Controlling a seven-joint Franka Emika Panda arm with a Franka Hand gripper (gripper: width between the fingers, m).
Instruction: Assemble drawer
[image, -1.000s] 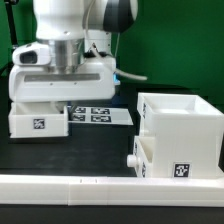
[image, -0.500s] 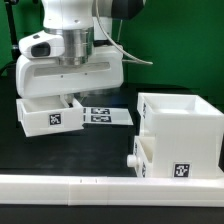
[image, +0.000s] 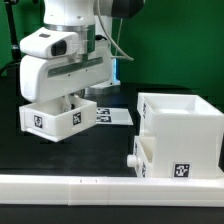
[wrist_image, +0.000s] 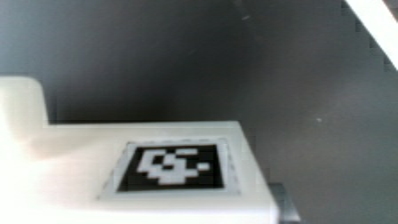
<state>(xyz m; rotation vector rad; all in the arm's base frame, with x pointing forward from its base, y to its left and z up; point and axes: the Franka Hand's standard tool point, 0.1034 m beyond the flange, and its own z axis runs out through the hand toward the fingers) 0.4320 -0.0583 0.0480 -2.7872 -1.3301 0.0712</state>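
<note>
While the arm hung over the black table, the scene stood thus:

Gripper: the gripper reached down into a shallow tray; the jaws were clamped on the tray.

Tray at the jaws: white, tagged on its front face, tilted, and apparently lifted clear of the table, though the view was too coarse to be sure.

Wrist view: a white tagged surface filled the space just below the jaws, probably that same tray, with dark table beyond it.

Casing: the large boxy casing stood upright, well apart from the jaws, toward the exterior view's right.

Second tray: seated low in the casing, its round knob sticking out of the casing's side.

Marker board: the marker board lay flat just behind the jaws.

Rail: a long white rail ran along the near edge.
</note>
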